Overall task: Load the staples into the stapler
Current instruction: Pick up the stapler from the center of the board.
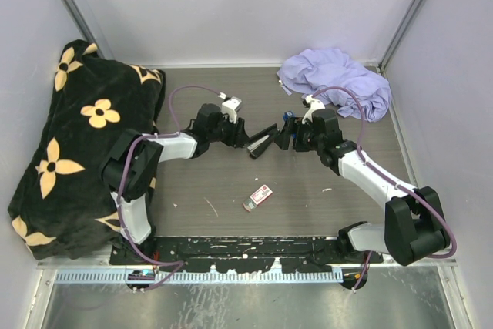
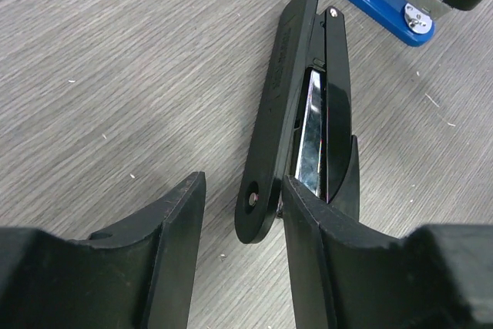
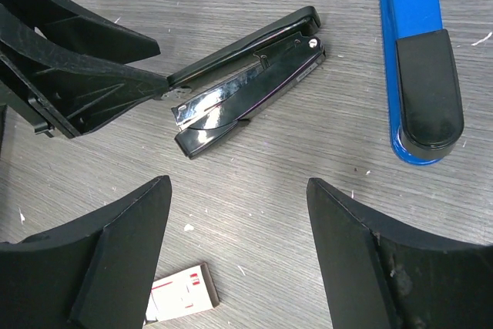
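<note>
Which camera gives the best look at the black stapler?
Right wrist: the whole black stapler lies open, shiny rail exposed. Left wrist is closer, but the left gripper's finger hides part of it. The top view shows it tiny, details lost.

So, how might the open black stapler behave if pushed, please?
The black stapler has its arm swung open, so it would probably fold at the hinge rather than slide whole. Its glossy metal likely makes it slippery and fairly heavy.
</note>
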Tool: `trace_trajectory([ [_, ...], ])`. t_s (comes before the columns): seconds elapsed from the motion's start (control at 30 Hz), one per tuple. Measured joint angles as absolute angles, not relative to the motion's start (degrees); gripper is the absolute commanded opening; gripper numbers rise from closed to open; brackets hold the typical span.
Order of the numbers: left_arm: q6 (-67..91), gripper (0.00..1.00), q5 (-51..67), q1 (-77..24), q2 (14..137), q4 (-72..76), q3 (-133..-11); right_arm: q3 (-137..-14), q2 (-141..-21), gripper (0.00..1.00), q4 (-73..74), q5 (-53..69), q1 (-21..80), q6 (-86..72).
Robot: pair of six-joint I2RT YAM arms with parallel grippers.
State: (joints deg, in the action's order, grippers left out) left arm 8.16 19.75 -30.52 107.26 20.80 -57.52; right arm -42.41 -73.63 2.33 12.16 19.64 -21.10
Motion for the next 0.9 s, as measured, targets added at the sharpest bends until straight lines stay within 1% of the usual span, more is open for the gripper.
trace_trajectory([
  [0.13,7.4,0.47,20.4,-30.7,108.4,20.7,-57.9,-42.4,-73.6,0.77,2.3,12.2,19.4,-21.1],
  [0.2,6.8,0.46,20.5,-30.8,109.0,20.5,-58.4,-42.4,-73.6,0.76,2.3,12.3,19.4,-21.1],
  [0.33,6.1,0.40,20.6,-31.4,110.1,20.3,-59.4,-42.4,-73.6,0.77,2.3,12.4,19.3,-21.1],
  [0.4,5.4,0.39,20.5,-31.7,110.5,19.7,-59.9,-42.4,-73.6,0.77,2.3,12.4,19.2,-21.1],
  [0.63,3.3,0.25,19.3,-32.8,111.2,17.8,-61.2,-42.0,-73.6,0.76,2.3,12.6,18.6,-21.1],
  [0.9,1.8,0.23,18.5,-33.6,111.6,15.3,-62.8,-40.7,-73.6,0.76,2.3,12.9,18.5,-21.1],
])
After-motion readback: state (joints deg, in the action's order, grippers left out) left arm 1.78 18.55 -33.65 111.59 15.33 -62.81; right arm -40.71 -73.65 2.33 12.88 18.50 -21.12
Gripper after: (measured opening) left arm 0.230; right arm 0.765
